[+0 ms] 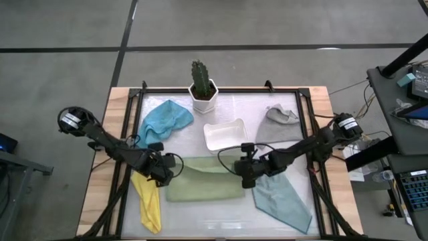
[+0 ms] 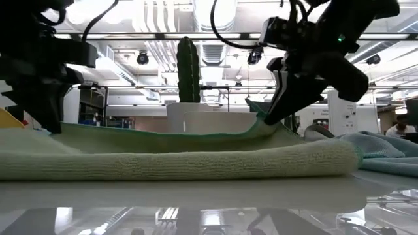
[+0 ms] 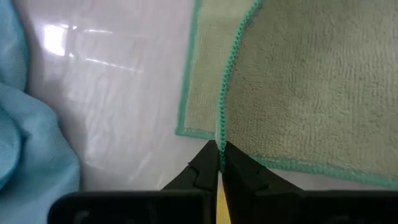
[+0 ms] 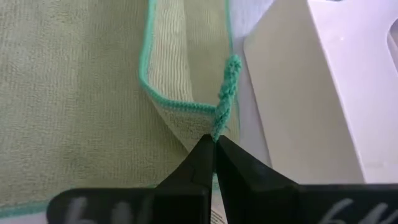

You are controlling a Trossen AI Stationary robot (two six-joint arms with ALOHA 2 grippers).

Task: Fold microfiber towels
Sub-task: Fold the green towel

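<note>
Olive green towel (image 1: 204,182), lying just in front of the white tray (image 1: 224,134), is pinched at its two teal-stitched corners by closed left gripper (image 1: 162,171) and right gripper (image 1: 246,173); mid-fold judged, next a lowering and release, open tabletop (image 1: 221,217) beyond tight between yellow towel (image 1: 148,201) and pale teal towel (image 1: 284,201).

Overhead ceiling lights (image 2: 215,39) are lighting everything evenly and bright, shadows staying soft. Glare is blooming off the glossy table (image 3: 93,56) in the left wrist view and reflecting along its near edge in the low view. Both wrist views are blurring their own fingers up close.
</note>
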